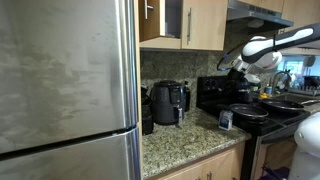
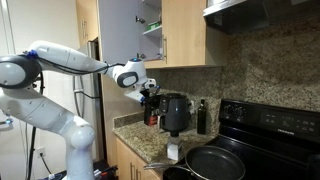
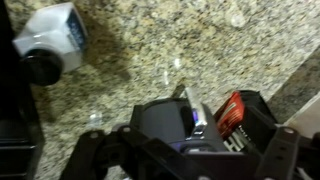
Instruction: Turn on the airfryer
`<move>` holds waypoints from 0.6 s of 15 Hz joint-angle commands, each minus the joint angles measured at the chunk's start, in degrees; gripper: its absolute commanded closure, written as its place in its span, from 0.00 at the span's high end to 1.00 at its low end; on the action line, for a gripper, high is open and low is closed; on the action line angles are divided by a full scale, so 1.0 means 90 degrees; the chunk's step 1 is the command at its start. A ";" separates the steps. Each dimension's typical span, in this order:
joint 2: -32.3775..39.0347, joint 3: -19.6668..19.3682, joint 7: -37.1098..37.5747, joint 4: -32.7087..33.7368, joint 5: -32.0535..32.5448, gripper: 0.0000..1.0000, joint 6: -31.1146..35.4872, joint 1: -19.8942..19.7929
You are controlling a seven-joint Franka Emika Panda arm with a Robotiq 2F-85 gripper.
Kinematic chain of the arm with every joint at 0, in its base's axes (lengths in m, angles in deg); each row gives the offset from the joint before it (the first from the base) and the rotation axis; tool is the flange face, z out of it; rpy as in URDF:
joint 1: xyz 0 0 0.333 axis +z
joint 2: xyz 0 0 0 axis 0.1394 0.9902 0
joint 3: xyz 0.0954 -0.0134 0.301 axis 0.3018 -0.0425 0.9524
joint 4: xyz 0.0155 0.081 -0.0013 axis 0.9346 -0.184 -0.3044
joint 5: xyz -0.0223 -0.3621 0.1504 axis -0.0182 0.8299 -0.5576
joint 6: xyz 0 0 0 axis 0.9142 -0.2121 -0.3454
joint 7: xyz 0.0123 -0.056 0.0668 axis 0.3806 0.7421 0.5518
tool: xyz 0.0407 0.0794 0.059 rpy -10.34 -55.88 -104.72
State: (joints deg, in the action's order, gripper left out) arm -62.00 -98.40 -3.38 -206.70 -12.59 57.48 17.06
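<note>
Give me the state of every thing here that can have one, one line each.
airfryer: upright, drawer pushed in, untouched; on or off cannot be told.
hand: open, empty, clear of the airfryer.
upper cabinet: open, shelves showing.
fridge: doors shut.

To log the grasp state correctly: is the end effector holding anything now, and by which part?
Nothing is held. The end effector is open, in the air near the airfryer, with no contact visible.
</note>
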 commanded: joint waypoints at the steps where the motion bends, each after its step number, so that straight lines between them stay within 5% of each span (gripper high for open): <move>1: 0.0323 0.0459 0.0123 -0.0385 -0.0877 1.00 -0.0027 0.0931; 7: 0.0422 0.0923 0.0434 -0.0450 -0.0786 1.00 -0.0003 0.0895; 9: 0.1095 0.1285 0.0595 -0.0438 -0.0578 1.00 0.0754 0.0907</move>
State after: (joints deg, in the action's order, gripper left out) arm -58.07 -91.55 0.35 -210.62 -19.58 57.58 26.91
